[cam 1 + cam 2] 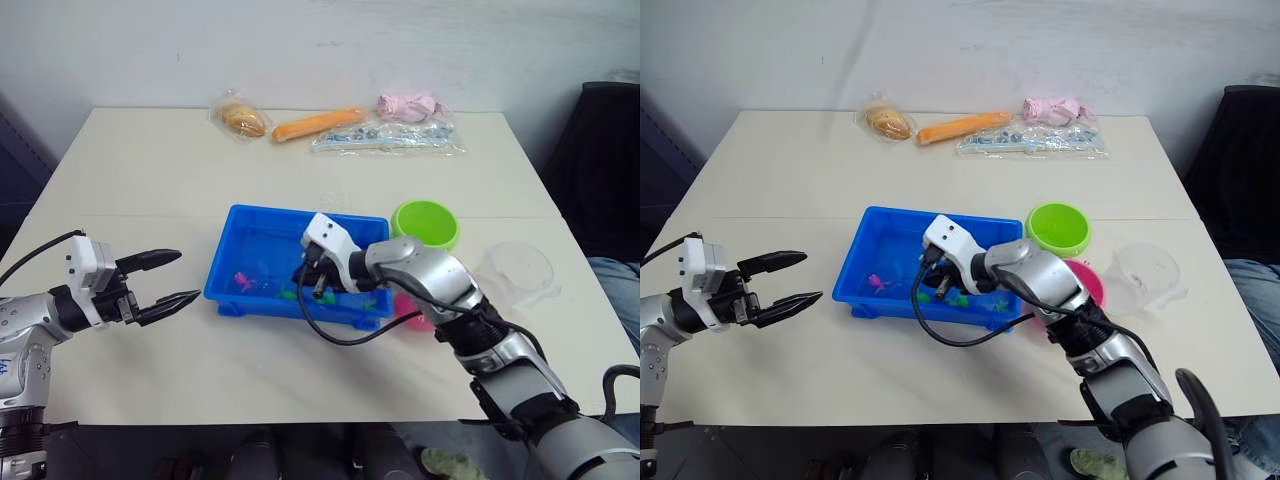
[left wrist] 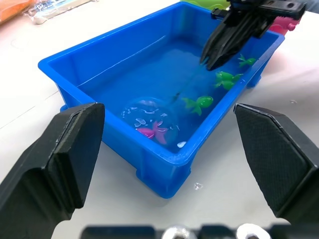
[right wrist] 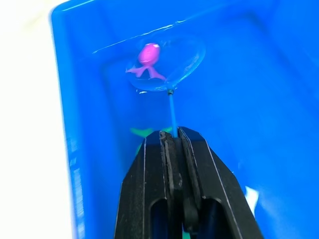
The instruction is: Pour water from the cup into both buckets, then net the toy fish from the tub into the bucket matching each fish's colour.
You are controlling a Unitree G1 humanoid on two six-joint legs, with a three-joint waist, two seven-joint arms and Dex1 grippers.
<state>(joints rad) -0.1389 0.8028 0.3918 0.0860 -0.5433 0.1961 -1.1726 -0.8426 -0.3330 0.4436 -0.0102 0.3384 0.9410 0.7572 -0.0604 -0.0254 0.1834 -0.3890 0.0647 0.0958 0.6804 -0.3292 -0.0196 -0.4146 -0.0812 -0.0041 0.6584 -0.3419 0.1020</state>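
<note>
The blue tub [image 1: 240, 298] holds water, green toy fish [image 2: 199, 103] and a pink fish [image 2: 154, 130]. My right gripper [image 1: 312, 282] reaches into the tub and is shut on the thin handle of the net [image 3: 172, 107]. The net's ring lies in the water, and the pink fish [image 3: 148, 55] sits inside its outline. The green bucket [image 1: 425, 222] stands to the right of the tub. The pink bucket [image 1: 1087, 282] is partly hidden behind my right arm. The clear cup [image 1: 518, 270] stands upright further right. My left gripper [image 1: 172, 277] hangs open to the left of the tub.
Along the table's far edge lie a bagged bread roll [image 1: 243, 119], an orange carrot [image 1: 320, 124], a pink bundle [image 1: 408, 105] and a clear bag of small items [image 1: 385, 136]. A black chair [image 1: 600, 170] stands at the right.
</note>
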